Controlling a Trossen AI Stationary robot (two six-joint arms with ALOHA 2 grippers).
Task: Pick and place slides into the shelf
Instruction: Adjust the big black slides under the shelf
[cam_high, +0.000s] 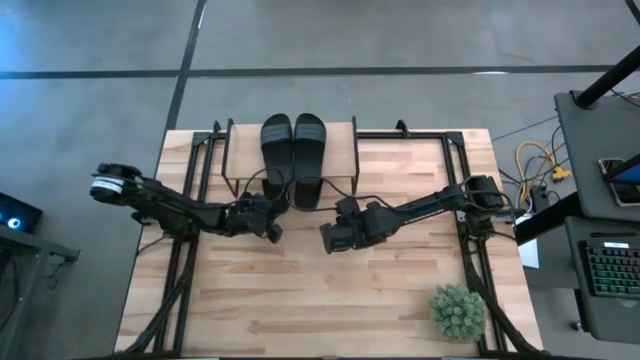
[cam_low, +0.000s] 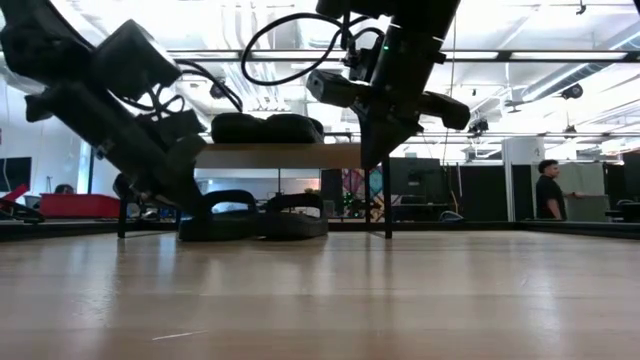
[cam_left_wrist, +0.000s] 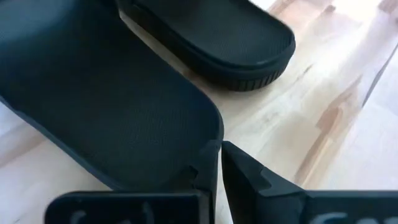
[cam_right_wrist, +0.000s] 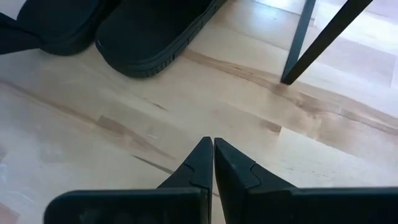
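The left gripper (cam_left_wrist: 216, 163), fingers pinched on the heel edge of a slide (cam_left_wrist: 112, 106) beneath the shelf (cam_high: 345, 150), should push it squarely in beside its mate (cam_left_wrist: 211, 31). The right gripper (cam_right_wrist: 208, 163) waits closed.

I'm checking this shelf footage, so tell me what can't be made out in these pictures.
- High view: the lower slides' front halves are hidden under the shelf plank.
- High view: the left gripper sits against a lower slide; dark on dark, contact unreadable.
- Left wrist view: that slide runs off the frame; fingers nearly together at its rim.
- Low view: the top pair's straps are silhouetted.
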